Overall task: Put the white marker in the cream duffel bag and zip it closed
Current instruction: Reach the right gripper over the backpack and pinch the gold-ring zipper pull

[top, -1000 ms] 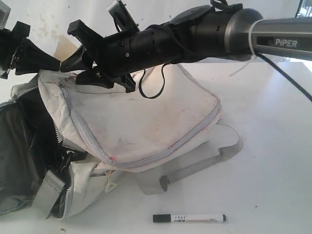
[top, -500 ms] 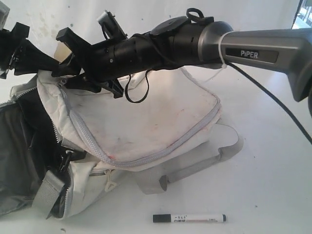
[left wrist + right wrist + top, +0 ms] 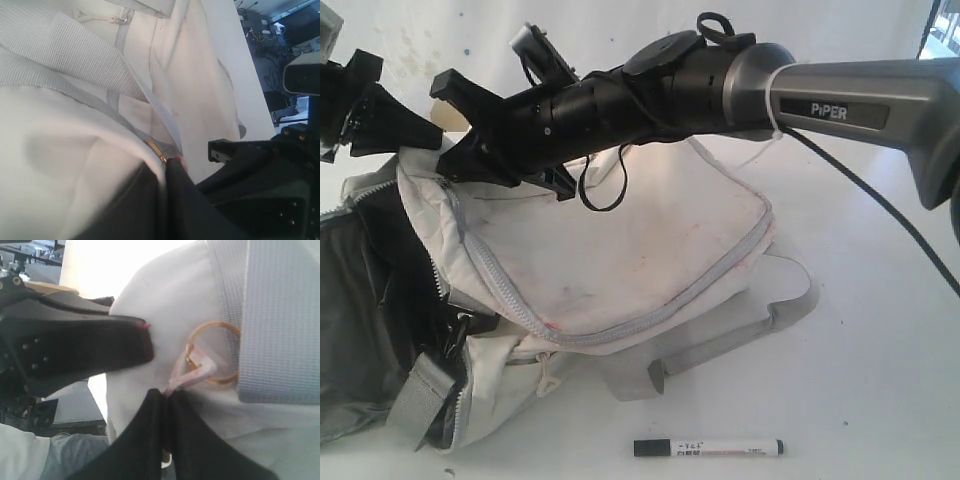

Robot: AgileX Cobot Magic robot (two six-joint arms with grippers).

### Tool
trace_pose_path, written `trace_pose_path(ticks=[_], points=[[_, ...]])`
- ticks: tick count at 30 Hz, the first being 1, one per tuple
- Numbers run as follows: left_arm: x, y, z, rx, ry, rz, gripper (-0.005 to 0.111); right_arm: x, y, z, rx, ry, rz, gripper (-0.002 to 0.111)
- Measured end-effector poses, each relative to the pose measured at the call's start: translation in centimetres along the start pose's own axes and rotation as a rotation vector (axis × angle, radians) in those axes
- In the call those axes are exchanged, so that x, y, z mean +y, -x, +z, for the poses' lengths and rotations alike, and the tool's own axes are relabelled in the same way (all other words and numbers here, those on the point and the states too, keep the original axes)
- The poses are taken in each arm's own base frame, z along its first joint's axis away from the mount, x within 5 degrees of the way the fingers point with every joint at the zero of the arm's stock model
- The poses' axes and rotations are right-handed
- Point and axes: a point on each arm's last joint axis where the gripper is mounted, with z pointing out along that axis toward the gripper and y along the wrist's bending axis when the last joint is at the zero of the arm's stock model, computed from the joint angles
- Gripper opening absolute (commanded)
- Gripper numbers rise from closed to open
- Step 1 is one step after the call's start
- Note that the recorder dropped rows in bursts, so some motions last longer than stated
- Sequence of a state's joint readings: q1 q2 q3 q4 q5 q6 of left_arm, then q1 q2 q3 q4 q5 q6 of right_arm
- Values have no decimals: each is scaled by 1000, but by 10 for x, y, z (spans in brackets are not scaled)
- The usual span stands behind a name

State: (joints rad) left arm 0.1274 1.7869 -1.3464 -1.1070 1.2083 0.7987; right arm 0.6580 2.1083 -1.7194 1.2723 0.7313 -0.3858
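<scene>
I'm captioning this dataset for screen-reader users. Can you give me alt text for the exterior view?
A cream duffel bag lies on a white table, with the left gripper and right gripper meeting at its upper left corner in the picture. A white marker lies on the table beside the bag, untouched.

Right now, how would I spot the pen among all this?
Start at the big cream duffel bag sprawled over the white table. In the exterior view, just below its grey handle, lies the white marker, touching nothing. It is the only slim stick there: white barrel, black cap.
</scene>
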Motion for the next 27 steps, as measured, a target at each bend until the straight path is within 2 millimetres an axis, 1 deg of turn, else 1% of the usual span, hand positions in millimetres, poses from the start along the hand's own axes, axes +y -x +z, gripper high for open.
trace_pose_path(ticks=[7, 11, 15, 19, 23, 27], points=[[3, -3, 0, 36, 29, -83, 0, -1, -2, -5, 49, 1, -149, 0], [6, -7, 0, 68, 77, -162, 0, 3, -4, -11, 86, -37, -244, 0], [11, -6, -3, 54, 112, -243, 0, 5, -7, -18, 132, -80, -327, 0], [18, -6, -11, 24, 127, -329, 0, 7, -11, -22, 178, -97, -364, 0], [24, -6, -19, 2, 139, -367, 0, 11, -13, -27, 203, -99, -380, 0], [28, -6, -22, -8, 172, -392, 0, 17, -16, -34, 242, -107, -400, 0]])
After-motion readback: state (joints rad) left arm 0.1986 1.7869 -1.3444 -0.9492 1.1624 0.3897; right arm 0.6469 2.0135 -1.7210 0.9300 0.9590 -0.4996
